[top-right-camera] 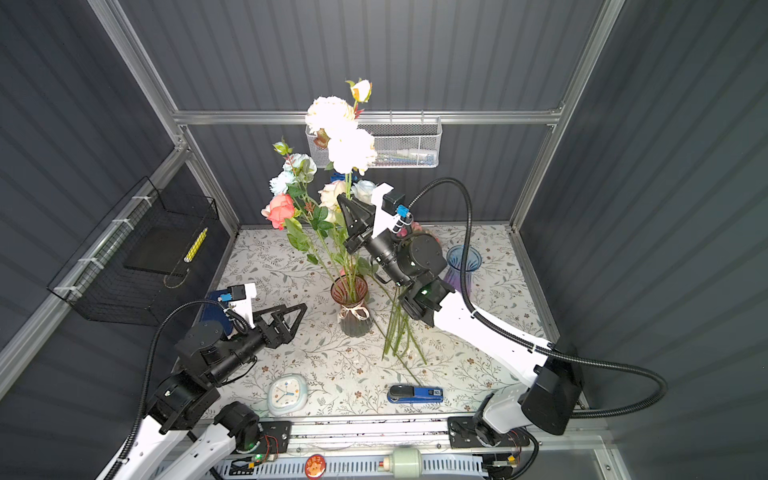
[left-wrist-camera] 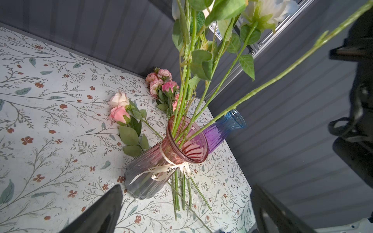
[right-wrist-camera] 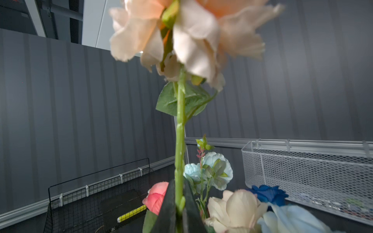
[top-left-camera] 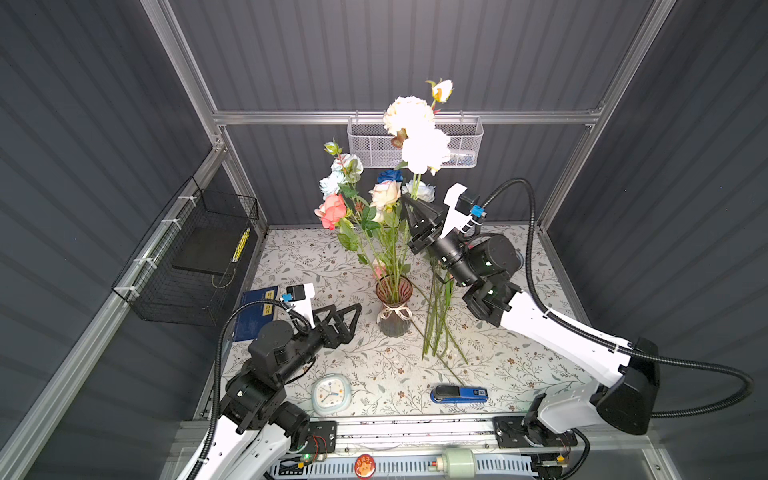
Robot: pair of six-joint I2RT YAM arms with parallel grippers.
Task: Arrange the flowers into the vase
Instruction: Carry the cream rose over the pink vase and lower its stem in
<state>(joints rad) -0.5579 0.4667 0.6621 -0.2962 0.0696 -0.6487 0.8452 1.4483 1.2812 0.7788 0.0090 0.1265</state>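
- Cloth printed with leaves and small blossoms covers the table [top-left-camera: 291, 257].
- Raised over the far middle of the table, the right gripper [top-left-camera: 410, 205] is clenched on the green stem [right-wrist-camera: 180, 141] of the tallest flower, whose white and peach blooms [top-left-camera: 419, 137] stand above all the rest. In the left wrist view this stem slants down into the mouth of the vase [left-wrist-camera: 149, 171].
- Low and just left of the vase, the left gripper [top-left-camera: 351, 320] hangs with its jaws spread wide, grasping nothing.
- Standing in the vase, the flowers [top-left-camera: 384, 193] in pink, cream, pale blue and dark blue lean toward the far left.
- Loose on the table lie more of them: long bare stems [top-left-camera: 432, 328] just right of the vase, with pink roses [left-wrist-camera: 119, 113] and a small pink cluster [left-wrist-camera: 161, 80] beyond it.
- Upright at the middle of the table, the vase is red glass at the rim and grey below, with a cream ribbon [left-wrist-camera: 171, 171] at its neck.
- At the far right stands a blue and purple vase [top-right-camera: 461, 266].
- Near the front edge lie a pale clock [top-left-camera: 331, 392] and a blue stapler [top-left-camera: 459, 395].
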